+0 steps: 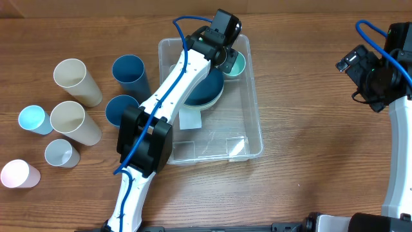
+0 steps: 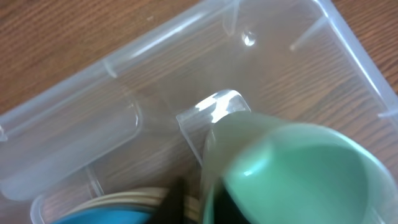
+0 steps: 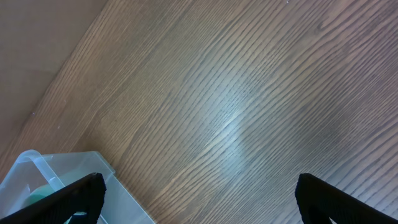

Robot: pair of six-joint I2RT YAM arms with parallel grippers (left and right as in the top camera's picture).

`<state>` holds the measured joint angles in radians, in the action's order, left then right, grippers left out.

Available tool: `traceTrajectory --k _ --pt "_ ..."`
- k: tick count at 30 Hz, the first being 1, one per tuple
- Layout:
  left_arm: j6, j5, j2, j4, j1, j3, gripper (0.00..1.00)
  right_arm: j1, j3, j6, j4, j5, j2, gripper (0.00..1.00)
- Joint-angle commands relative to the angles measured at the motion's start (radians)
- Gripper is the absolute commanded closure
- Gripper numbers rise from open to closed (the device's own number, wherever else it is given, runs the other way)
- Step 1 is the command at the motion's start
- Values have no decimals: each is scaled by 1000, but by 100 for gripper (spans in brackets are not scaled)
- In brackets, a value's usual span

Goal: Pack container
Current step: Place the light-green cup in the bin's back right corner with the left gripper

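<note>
The left gripper point(image 2: 196, 205) is closed on a mint-green cup point(image 2: 292, 174). Its dark fingers point(image 2: 177, 200) show only at the edge of the wrist view, pinching the cup's near wall, and the cup hangs tilted with its mouth turned up toward the wrist. Directly beneath cup and fingers is the floor of the container point(image 1: 254, 116), the large clear bin. The gripper is held over the bin's far corner, with the clear wall and its rounded corner just beyond the fingertips. Just behind the fingers, back toward the arm's base, a blue bowl point(image 1: 209, 90) sits stacked in cream bowls in the bin close beside the cup; whether the two touch cannot be told. Further back along the arm, the white label point(image 1: 190, 120) lies flat on the bin's bottom, partly under the forearm. Outside the bin, on the wooden table point(image 1: 309, 129) off the arm's left flank, lie two dark blue cups point(image 1: 131, 76) point(image 1: 119, 109), nearest the bin. Beyond them are two beige cups point(image 1: 76, 80) point(image 1: 74, 122), then a pale blue cup point(image 1: 33, 119), a grey-white cup point(image 1: 61, 153) and a pink cup point(image 1: 16, 174). The right gripper point(image 3: 199, 196) is well apart on the bin's other side, its fingers spread wide with only bare table between them and nothing held.
</note>
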<state>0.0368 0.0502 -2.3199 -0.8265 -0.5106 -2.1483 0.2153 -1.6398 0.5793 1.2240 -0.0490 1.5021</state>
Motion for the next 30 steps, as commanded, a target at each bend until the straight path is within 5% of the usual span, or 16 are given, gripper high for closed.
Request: traceTrajectory --k 1,5,7,8,12,17,21,24,27,30 --pt "-19 13 -8 20 8 -6 76 0 -4 1 -3 -2 -7 0" --pt "-15 13 -2 -29 8 -60 73 0 -4 1 -3 -2 -7 0" --pt "-15 14 13 -112 8 -171 55 0 -4 1 -3 -2 -7 0" --pt "-11 44 33 -183 8 -263 30 0 -4 1 -3 -2 -7 0" --pt "11 268 124 -480 10 -552 20 0 -4 1 -3 -2 -7 0" --pt "258 443 328 -858 125 -612 20 0 -4 1 -3 -2 -7 0" --pt "225 294 562 -863 415 -415 17 0 -4 1 -3 -2 -7 0" --pt "289 234 760 -863 761 -119 16 0 -4 1 -3 -2 -7 0" --pt "423 214 840 -850 1056 164 9 0 -4 1 -3 -2 -7 0" --pt "409 60 833 -706 1238 392 7 0 -4 1 -3 -2 -7 0"
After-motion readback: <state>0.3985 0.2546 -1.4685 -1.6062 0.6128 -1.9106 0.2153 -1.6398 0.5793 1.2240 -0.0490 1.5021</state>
